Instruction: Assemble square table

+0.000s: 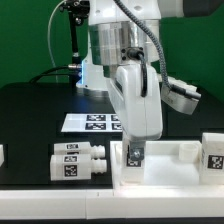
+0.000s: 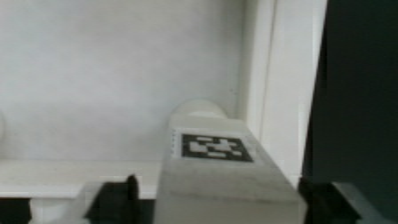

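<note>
The claw straddles a short chunky white leg whose black-and-white square tag is a pattern, not readable words. I cannot tell whether the dark fingers press the leg or stand just clear of it. The arm reaches straight down over the white plastic square slab with raised rim, at the black surface's near edge. Two more tagged legs lie to the exterior view's left. A further one there is cut off by the frame.
</note>
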You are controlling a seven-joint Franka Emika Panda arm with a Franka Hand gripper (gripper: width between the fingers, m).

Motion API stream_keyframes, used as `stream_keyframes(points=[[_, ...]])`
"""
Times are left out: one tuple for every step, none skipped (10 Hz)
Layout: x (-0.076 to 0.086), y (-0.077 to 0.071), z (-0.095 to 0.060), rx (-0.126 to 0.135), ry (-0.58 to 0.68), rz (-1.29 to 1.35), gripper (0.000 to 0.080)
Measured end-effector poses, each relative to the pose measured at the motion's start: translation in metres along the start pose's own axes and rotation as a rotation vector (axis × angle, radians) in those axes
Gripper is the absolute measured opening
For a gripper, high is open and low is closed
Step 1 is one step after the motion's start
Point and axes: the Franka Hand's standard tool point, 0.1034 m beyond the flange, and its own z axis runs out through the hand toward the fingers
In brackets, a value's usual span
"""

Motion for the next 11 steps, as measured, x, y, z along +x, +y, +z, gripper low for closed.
stream_keyframes(points=[[-0.0034,0.0003,-0.0003,-0.01,0.011,-0.169,0.0581],[-0.0051,0.0004,0.0,-0.016,0.018,-0.374,0.0581],[-0.0042,0.0011,0.0007,-0.017,0.018,-0.49,0.0637],[-0.0039,0.0012,0.0009,-0.017,0.017,-0.543,0.0646],[-0.0037,0.0013,0.001,-0.018,0.017,-0.61,0.0646],[-0.0033,0.0014,0.0011,-0.02,0.017,-0.682,0.0649],[-0.0034,0.0015,0.0013,-0.021,0.016,-0.77,0.0649],[-0.0037,0.0005,0.0008,-0.032,0.026,-0.945,0.0649],[-0.0044,-0.0009,-0.0001,-0.039,0.032,-1.057,0.0649],[-0.0039,-0.0006,0.0002,-0.039,0.031,-1.053,0.0649],[-0.004,-0.0006,0.0002,-0.039,0.031,-1.044,0.054]])
